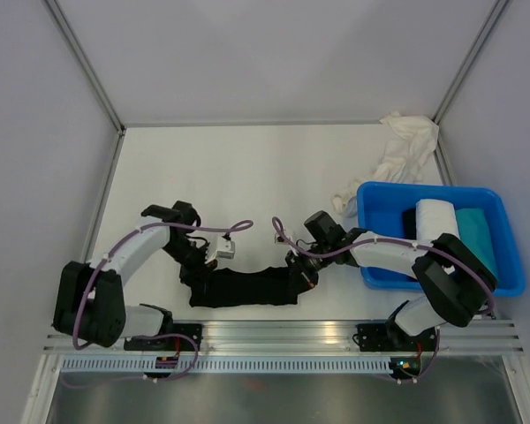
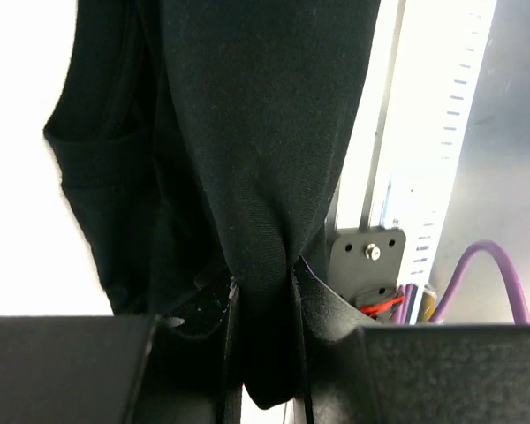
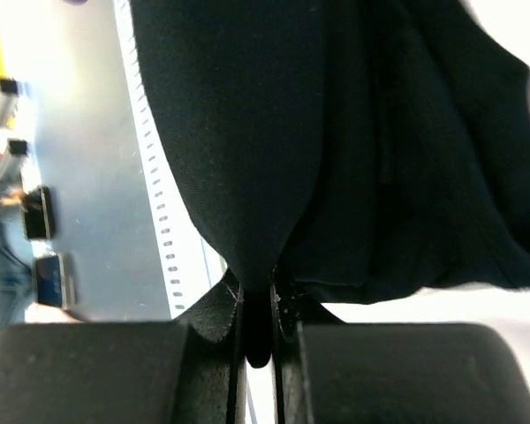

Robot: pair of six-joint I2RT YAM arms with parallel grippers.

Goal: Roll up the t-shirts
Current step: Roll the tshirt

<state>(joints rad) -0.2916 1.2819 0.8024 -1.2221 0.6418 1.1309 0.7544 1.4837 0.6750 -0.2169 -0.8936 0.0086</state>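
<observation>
The black t-shirt (image 1: 243, 289) lies as a long narrow band near the table's front edge, stretched between both arms. My left gripper (image 1: 192, 274) is shut on its left end; the left wrist view shows the black cloth (image 2: 265, 159) pinched between the fingers (image 2: 331, 305). My right gripper (image 1: 299, 272) is shut on its right end; the right wrist view shows the cloth (image 3: 238, 132) pinched between the fingers (image 3: 214, 316). A rolled white t-shirt (image 1: 436, 221) and a folded teal t-shirt (image 1: 477, 231) lie in the blue bin (image 1: 380, 274). No chest mark shows.
A crumpled white cloth (image 1: 397, 155) lies at the back right, beside the bin. The aluminium rail (image 1: 283, 340) runs along the front edge under the arm bases. Grey walls enclose the table on three sides.
</observation>
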